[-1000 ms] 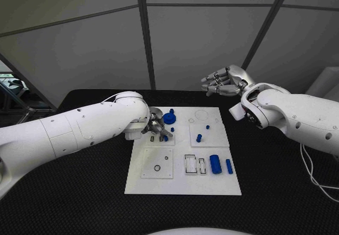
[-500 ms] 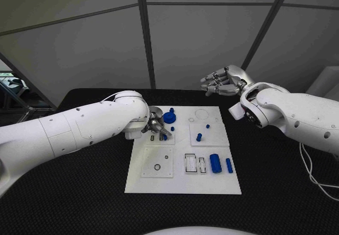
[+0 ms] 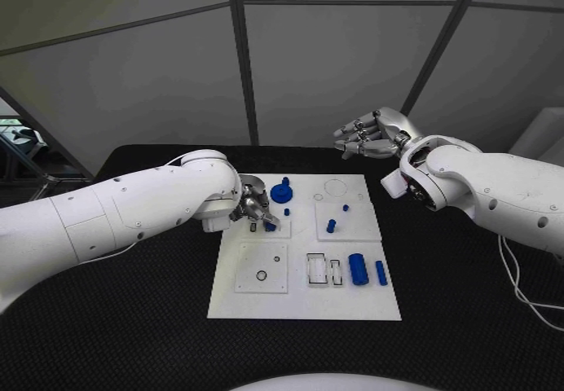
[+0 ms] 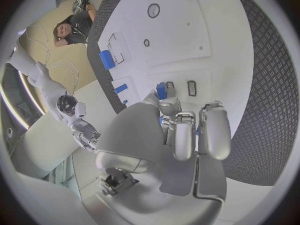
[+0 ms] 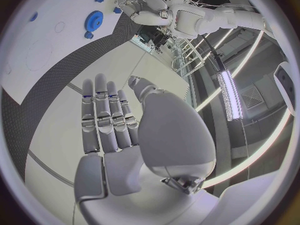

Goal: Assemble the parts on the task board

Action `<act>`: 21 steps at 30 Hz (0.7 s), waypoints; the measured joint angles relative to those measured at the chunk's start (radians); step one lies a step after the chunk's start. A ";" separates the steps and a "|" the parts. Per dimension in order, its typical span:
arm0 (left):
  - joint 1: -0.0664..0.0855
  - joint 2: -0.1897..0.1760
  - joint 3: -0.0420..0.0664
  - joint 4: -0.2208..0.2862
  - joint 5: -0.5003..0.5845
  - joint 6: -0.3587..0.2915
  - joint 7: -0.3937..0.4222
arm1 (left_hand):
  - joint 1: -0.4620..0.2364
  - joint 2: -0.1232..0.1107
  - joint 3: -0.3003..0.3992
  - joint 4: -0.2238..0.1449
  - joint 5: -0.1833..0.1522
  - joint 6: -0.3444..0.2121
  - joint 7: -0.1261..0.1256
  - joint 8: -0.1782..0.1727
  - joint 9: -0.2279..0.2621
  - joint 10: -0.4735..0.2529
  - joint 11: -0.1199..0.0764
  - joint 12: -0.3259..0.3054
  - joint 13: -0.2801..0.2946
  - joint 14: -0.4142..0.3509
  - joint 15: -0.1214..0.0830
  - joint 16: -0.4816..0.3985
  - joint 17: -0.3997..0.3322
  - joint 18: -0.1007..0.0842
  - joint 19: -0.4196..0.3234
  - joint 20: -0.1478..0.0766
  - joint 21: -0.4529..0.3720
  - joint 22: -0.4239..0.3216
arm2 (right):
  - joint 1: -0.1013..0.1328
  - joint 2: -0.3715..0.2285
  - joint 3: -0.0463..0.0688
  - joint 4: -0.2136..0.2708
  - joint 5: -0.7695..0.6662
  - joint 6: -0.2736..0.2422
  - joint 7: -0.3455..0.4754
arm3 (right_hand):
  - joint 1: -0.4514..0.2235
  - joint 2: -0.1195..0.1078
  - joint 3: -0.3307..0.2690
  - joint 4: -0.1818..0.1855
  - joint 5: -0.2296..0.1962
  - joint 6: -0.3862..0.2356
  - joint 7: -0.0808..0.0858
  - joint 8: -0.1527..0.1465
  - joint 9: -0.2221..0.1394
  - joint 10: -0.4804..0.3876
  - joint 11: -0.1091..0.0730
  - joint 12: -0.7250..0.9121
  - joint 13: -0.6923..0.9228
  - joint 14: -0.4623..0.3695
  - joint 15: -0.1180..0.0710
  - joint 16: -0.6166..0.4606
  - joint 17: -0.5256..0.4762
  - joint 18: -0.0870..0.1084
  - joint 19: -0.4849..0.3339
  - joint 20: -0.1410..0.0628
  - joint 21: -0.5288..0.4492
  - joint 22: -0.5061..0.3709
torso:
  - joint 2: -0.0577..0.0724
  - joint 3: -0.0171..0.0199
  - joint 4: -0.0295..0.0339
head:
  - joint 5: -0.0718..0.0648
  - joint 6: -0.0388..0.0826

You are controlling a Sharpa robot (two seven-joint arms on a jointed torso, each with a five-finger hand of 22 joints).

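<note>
The white task board [image 3: 306, 301] lies in the middle of the black table. My left hand [image 3: 254, 208] hovers low over its far left section, fingers curled. Its thumb and a finger pinch a small blue part [image 4: 161, 91] beside a slot of the board [image 4: 187, 35]. The same part [image 3: 269, 227] pokes out just below the hand. A blue gear [image 3: 282, 194] sits right beside the hand. My right hand [image 3: 370, 134] is raised behind the board's far edge, fingers [image 5: 109, 120] spread and holding nothing.
Two small blue pegs [image 3: 332, 226] [image 3: 345, 213] stand in the board's right-hand block. A thick blue cylinder [image 3: 357, 270] and a slimmer one [image 3: 381, 274] lie at the near right, beside black-outlined slots [image 3: 315, 270]. A ring mark [image 3: 260, 278] sits near left.
The picture has shifted slightly. My left arm has swung a little outward, while its hand stays at the small blue part. The right hand has not moved.
</note>
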 measured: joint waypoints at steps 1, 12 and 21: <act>0.000 -0.004 0.000 0.003 0.005 -0.005 0.000 | -0.034 -0.034 0.080 -0.010 -0.003 0.000 0.000 0.011 0.017 0.002 0.002 0.000 -0.001 0.000 0.000 0.000 0.000 0.000 0.000 0.000 0.000 0.003 | 0.000 0.001 0.000 -0.001 0.000 0.000 0.000 | 0.000 0.000 0.000 0.000 0.005 0.000 0.000 0.000 0.000 0.000 0.000 0.000 0.000 0.000 0.000 0.000 0.000 0.000 0.000 0.000 0.000 0.000 | 0.000 0.0000 0.0001 | 0.001 0.000; 0.000 -0.049 0.000 0.058 0.048 -0.091 0.000 | -0.110 -0.093 0.230 -0.045 -0.003 0.000 0.000 0.032 0.088 0.009 0.001 0.000 -0.004 0.000 0.000 0.000 0.000 0.000 0.000 0.000 0.000 0.011 | 0.000 0.002 -0.001 -0.010 -0.001 0.004 0.000 | 0.000 0.000 0.000 0.000 0.010 0.000 0.000 0.000 0.000 0.000 0.000 0.000 -0.001 0.000 0.000 0.000 -0.001 0.000 0.000 0.000 0.000 -0.001 | 0.000 0.0003 0.0004 | 0.007 -0.004; -0.009 -0.079 0.000 0.103 0.054 -0.171 0.001 | -0.119 -0.102 0.241 -0.051 -0.007 0.000 0.000 0.033 0.092 0.009 0.002 0.000 -0.008 0.000 0.000 0.000 0.000 0.000 0.000 0.000 0.000 0.014 | 0.000 0.002 -0.002 -0.013 -0.002 0.006 0.000 | 0.000 0.000 0.000 0.000 0.010 0.000 0.000 0.000 0.000 0.000 0.000 0.000 -0.002 0.000 0.000 -0.004 -0.001 0.000 0.000 0.000 -0.004 -0.002 | -0.001 0.0005 0.0017 | 0.010 -0.008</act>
